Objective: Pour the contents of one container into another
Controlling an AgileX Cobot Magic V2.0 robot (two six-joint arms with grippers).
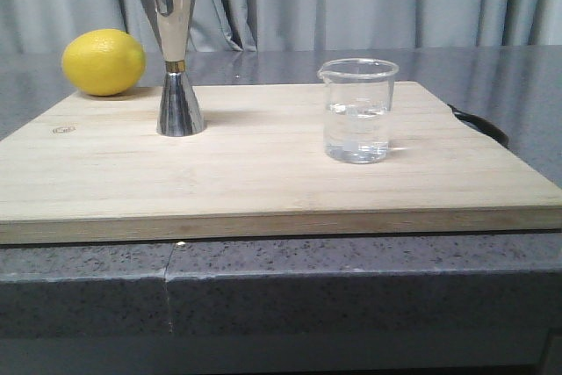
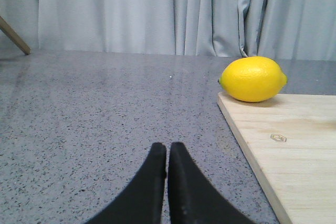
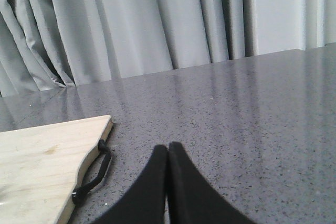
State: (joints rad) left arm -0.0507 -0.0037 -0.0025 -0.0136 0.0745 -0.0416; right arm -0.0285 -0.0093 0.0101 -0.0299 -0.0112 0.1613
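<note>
the beaker [image 1: 356,111] is standing upright right of the jigger [image 1: 178,57], nearer the right gripper [image 3: 167,153]; both it and the left gripper [image 2: 167,153] are sitting pinched together, empty.

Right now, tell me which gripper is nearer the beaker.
Right. The right gripper sits shut off the board's right edge, the beaker's side. The left gripper sits shut off the left edge, near the lemon.

Soft, even, fairly bright light; the jigger [image 1: 178,54] shows glare, faint shadows fall rightward, and all views are slightly grainy.
</note>
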